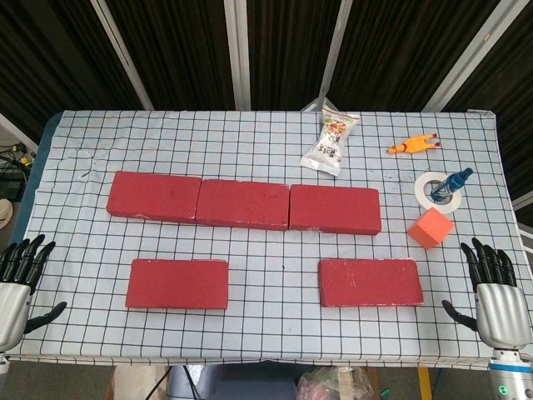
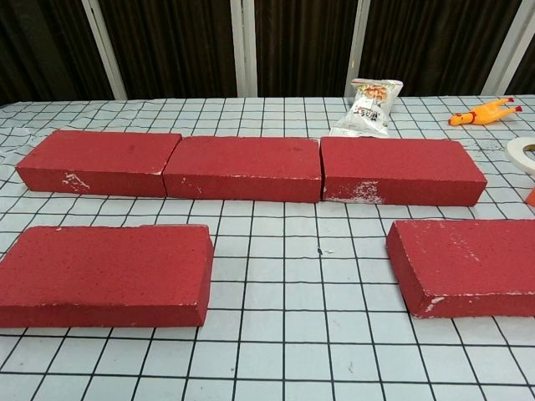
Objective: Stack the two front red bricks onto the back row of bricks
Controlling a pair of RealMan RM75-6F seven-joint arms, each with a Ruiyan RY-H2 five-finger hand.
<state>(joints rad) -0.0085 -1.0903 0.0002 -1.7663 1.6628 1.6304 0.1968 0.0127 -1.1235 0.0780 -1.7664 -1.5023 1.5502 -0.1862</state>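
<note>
Two front red bricks lie flat near the table's front edge, apart from the back row. They look rigid, heavy, rough; grip across the short sides. Left hand and right hand rest spread, holding nothing, at the front corners.

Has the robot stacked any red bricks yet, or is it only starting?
Only starting. Nothing is stacked: the front left brick and front right brick both lie flat on the checkered tablecloth, apart from the back row of bricks. The left hand and right hand are empty. Both bricks remain to be lifted.
</note>
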